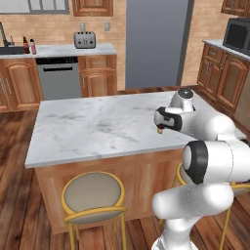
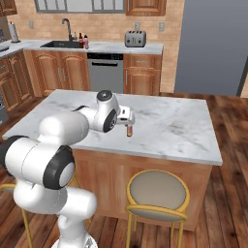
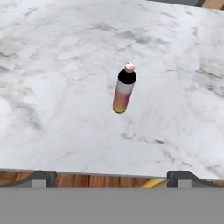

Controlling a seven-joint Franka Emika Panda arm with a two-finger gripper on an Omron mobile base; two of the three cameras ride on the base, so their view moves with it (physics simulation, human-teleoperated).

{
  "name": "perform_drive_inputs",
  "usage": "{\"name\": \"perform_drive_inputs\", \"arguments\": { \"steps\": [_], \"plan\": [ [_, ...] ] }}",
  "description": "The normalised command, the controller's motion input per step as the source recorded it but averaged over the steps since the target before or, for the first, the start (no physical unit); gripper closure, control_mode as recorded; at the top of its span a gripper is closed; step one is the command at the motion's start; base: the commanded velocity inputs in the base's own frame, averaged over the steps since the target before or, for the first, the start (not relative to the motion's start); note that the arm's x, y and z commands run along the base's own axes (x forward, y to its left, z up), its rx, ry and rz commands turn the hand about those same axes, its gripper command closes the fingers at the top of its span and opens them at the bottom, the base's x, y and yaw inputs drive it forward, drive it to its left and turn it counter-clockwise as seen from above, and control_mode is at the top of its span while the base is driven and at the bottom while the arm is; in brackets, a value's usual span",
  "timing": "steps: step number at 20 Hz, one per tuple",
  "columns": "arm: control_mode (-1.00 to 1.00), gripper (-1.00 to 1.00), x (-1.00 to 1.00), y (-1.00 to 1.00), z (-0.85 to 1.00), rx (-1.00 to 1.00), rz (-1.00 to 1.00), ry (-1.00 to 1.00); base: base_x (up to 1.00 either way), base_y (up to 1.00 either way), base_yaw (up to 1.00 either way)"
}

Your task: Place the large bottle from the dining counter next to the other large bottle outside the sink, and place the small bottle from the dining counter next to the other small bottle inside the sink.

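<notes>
One bottle (image 3: pixel 124 89) with a pink cap, dark neck and pink-to-yellow body stands upright on the marble dining counter (image 3: pixel 57 96); I cannot tell whether it is the large or the small one. My gripper (image 3: pixel 113 178) hangs open above and just short of it, with its fingertips (image 3: pixel 43 177) spread wide and nothing between them. From the right base view the bottle (image 2: pixel 129 131) shows just under the gripper (image 2: pixel 127 121). From the left, the hand hides most of the bottle (image 1: pixel 159 130). Two more bottles (image 2: pixel 83 40) stand beside the sink (image 2: pixel 58 44) on the far counter.
Yellow-framed stools (image 1: pixel 93 195) (image 2: pixel 157 191) stand against the island's near side. On the back counter sit a toaster (image 2: pixel 135 38) and the sink faucet (image 2: pixel 65 26), with a dishwasher (image 2: pixel 105 72) below. A grey fridge (image 1: pixel 156 44) stands behind the island.
</notes>
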Motion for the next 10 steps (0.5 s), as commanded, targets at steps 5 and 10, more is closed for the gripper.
{"name": "perform_drive_inputs", "arguments": {
  "steps": [5, 10],
  "plan": [
    [-1.00, -1.00, 0.19, -0.05, -0.10, 0.00, 0.00, -0.02, 0.00, 0.00, 0.00],
    [-1.00, -1.00, 0.38, -0.04, 0.00, 0.00, 0.00, 0.00, 0.00, 0.00, 0.00]
  ]
}}
